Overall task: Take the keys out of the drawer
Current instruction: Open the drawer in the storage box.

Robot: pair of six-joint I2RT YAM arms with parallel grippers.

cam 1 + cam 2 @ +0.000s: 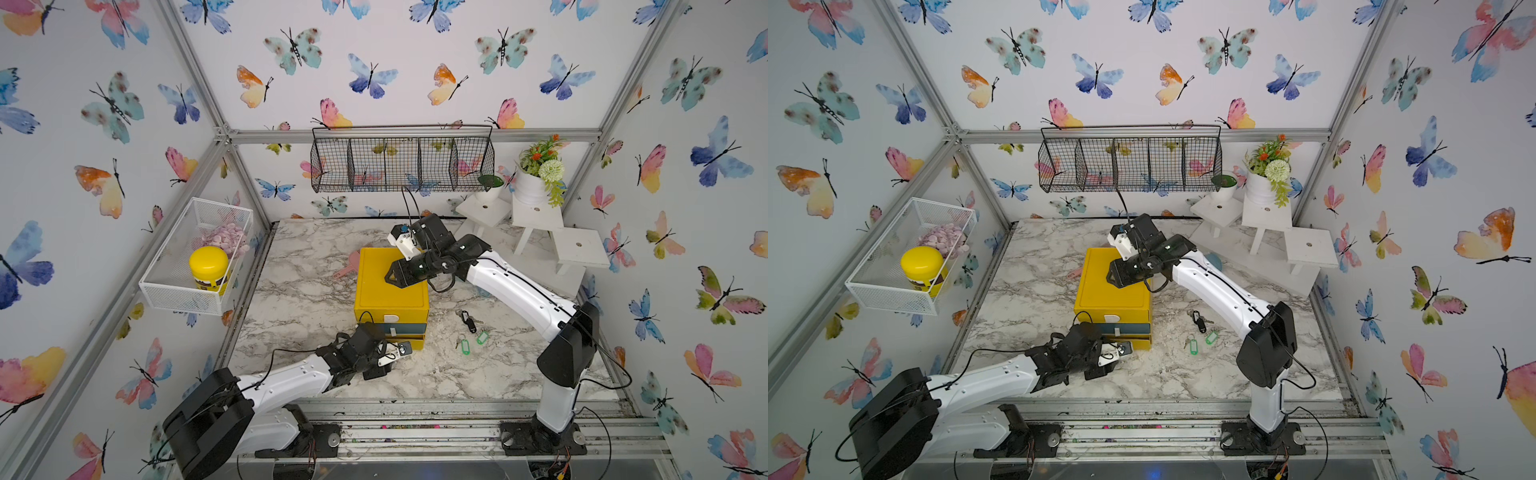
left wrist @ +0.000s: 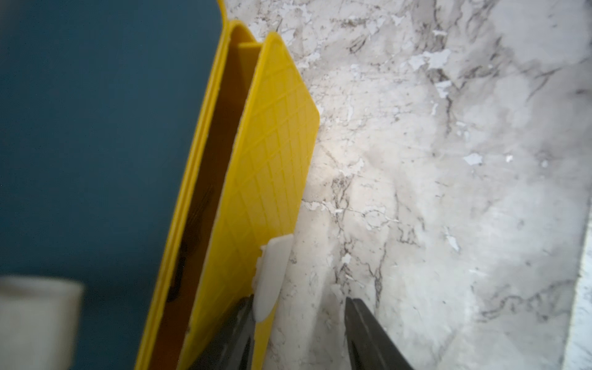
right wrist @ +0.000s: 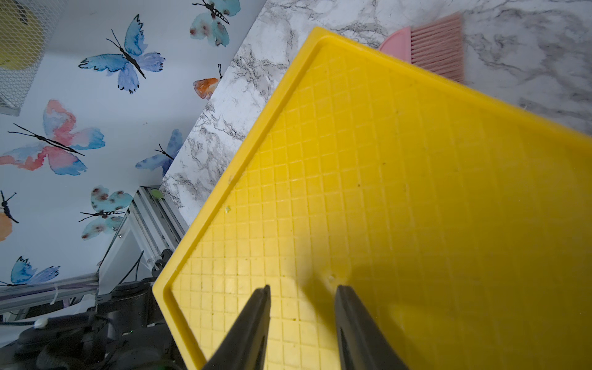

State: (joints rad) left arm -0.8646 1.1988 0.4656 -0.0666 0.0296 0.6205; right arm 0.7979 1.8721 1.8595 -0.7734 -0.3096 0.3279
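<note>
Both top views show three keys (image 1: 468, 321), one black-tagged and two green-tagged, loose on the marble table (image 1: 299, 299) at four o'clock from the yellow drawer unit (image 1: 386, 282). Its bottom drawer (image 2: 272, 160) is slightly ajar, contents hidden. The white handle (image 2: 272, 278) sits between the spread jaws of the left gripper (image 2: 299, 299). The right gripper (image 3: 302, 288) is spread over the unit's top, holding nothing.

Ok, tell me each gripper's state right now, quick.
Left gripper: open, jaws astride the white drawer handle, not clamped.
Right gripper: open, empty, over the yellow cabinet top.
</note>
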